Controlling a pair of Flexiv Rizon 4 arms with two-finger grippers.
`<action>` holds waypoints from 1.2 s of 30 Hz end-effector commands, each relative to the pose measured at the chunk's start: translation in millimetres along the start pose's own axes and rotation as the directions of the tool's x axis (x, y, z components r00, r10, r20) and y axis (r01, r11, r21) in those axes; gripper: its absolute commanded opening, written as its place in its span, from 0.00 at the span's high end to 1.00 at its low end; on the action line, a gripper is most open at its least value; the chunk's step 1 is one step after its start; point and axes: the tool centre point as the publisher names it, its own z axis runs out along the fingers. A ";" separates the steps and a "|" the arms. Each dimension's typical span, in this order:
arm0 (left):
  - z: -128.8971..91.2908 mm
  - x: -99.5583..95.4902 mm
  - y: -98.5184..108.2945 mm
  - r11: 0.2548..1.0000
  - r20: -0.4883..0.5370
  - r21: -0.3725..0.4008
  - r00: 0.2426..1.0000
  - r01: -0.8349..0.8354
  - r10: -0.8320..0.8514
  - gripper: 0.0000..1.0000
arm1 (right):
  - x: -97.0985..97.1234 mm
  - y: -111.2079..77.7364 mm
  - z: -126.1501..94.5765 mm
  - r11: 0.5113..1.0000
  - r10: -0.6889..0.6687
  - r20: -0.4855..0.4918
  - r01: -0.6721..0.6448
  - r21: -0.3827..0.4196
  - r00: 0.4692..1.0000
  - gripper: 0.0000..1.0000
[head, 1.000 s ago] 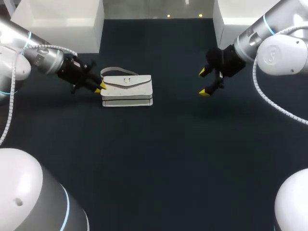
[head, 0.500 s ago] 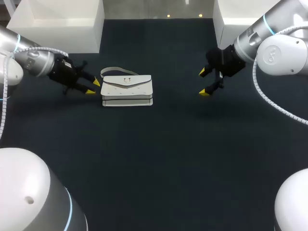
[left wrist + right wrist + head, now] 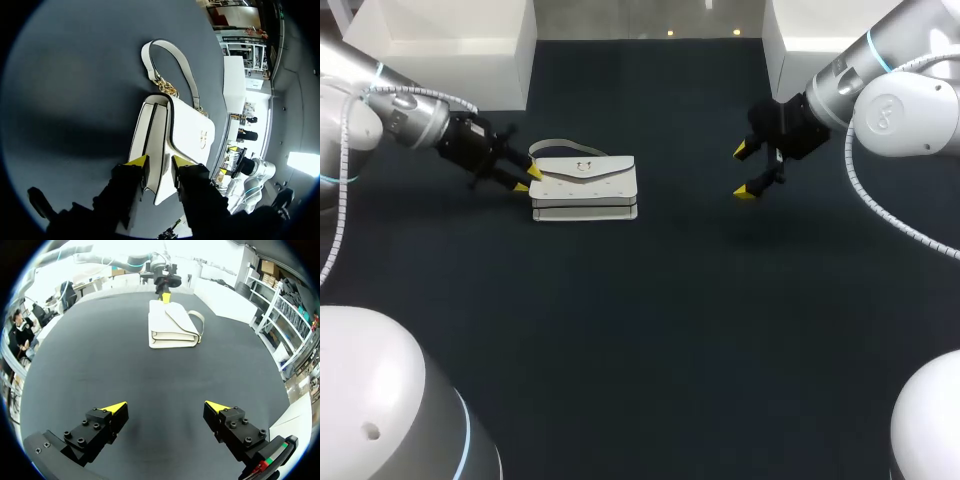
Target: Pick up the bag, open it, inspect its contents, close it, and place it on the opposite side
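Left gripper first: its yellow fingertips are set narrow, and the near end of the white bag shows right in the gap between them, tips level with that end, though no firm clamp can be made out. From above, one tip overlaps the bag's left edge and the other sits just outside it. The bag lies flat on the dark table, flap up and shut, a small gold clasp on the flap. Its white handle loops out onto the table at the far end, joined by a short gold chain. Over on the other side, the right gripper hangs with its fingers spread wide, nothing between them, well apart from the bag, which sits straight ahead of it across the table. In the head view the bag is left of centre, the left arm coming in low beside it.
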 end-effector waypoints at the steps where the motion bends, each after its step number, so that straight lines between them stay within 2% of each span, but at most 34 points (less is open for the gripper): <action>1: 4.6 0.0 -5.4 0.997 0.000 -0.080 1.000 -0.002 0.002 1.00 | -0.6 0.1 0.7 1.000 0.000 -0.001 0.000 -0.001 1.000 0.00; 7: 6.6 5.2 10.1 0.995 -0.019 -0.093 1.000 -0.022 0.020 1.00 | -0.6 0.1 0.7 1.000 0.000 -0.001 0.000 -0.001 1.000 0.00; 11: 19.0 12.6 26.9 0.994 -0.029 -0.100 0.999 -0.038 0.035 1.00 | -0.6 0.1 0.7 1.000 0.000 -0.001 0.000 -0.001 1.000 0.00; 15: 37.0 23.5 40.2 0.996 -0.016 -0.053 0.998 -0.066 0.065 1.00 | -0.6 0.1 0.7 1.000 0.000 -0.001 0.000 -0.001 1.000 0.00; 20: 56.6 36.8 45.3 0.997 -0.020 -0.003 0.997 -0.073 0.073 1.00 | -0.6 0.1 0.7 1.000 0.000 -0.001 0.000 -0.001 1.000 0.00; 26: 75.5 56.4 48.2 0.994 -0.026 -0.020 0.994 -0.109 0.109 1.00 | -0.6 0.1 0.7 1.000 0.000 -0.001 0.000 -0.001 1.000 0.00; 36: 89.8 71.4 33.5 0.994 -0.026 0.011 0.994 -0.108 0.108 1.00 | -0.6 0.1 0.7 1.000 0.000 -0.001 0.000 -0.001 1.000 0.00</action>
